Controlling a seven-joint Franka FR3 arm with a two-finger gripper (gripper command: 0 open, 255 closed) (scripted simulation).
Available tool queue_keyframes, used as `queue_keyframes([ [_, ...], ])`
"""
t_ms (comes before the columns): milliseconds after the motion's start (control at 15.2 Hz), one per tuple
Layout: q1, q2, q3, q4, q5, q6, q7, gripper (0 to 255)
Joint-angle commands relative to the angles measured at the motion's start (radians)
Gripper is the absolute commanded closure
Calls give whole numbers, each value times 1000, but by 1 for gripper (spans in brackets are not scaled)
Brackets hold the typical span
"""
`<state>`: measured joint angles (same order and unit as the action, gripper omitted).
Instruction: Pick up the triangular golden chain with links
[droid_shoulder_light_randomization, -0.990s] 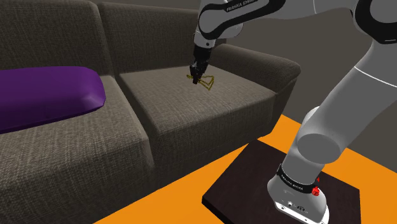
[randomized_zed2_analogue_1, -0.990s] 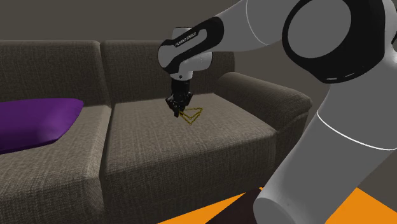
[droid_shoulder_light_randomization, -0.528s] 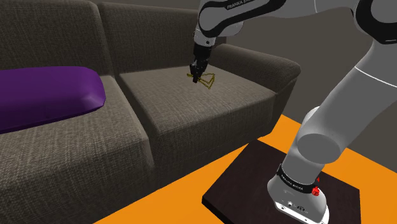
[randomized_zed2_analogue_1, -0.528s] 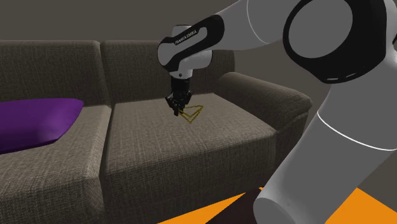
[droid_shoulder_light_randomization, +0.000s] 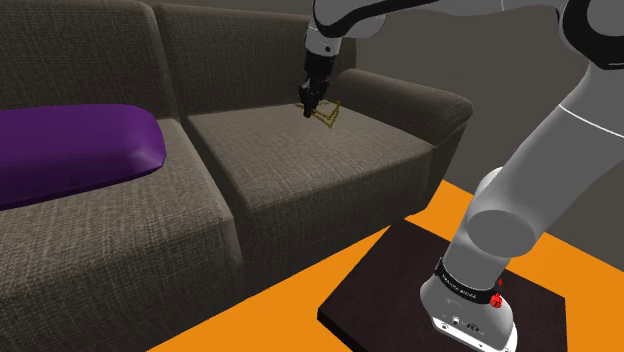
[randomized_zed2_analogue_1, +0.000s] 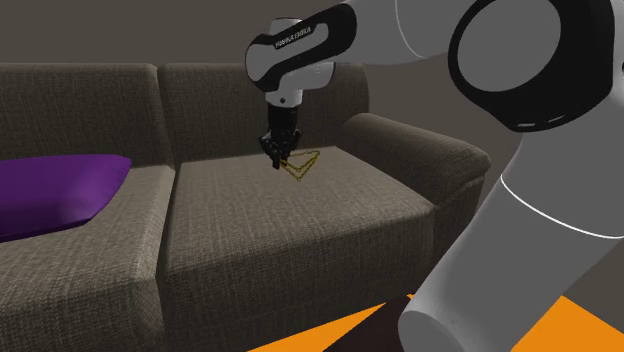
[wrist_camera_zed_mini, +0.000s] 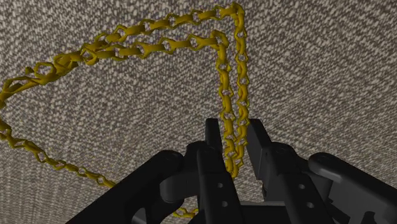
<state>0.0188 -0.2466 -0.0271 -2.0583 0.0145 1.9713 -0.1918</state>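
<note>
Clamped in the closed gripper (wrist_camera_zed_mini: 232, 137), a doubled side of the gold link chain (wrist_camera_zed_mini: 156, 44), hanging close over the grey sofa seat (droid_shoulder_light_randomization: 300, 170); probably light, limp, swingy, slippery link by link, so best pinched across the doubled strand.

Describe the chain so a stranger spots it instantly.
Find the dark sofa; over its seat beside the armrest, the gripper clasps the golden chain. It is a thin triangular loop of links, unlike the bulky purple cushion further along.
</note>
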Motion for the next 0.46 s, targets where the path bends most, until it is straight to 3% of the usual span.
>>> queue_keyframes([
  [0,0,-1,0,30,0,-31,0,255],
  [396,0,1,0,87,0,-87,1,255],
])
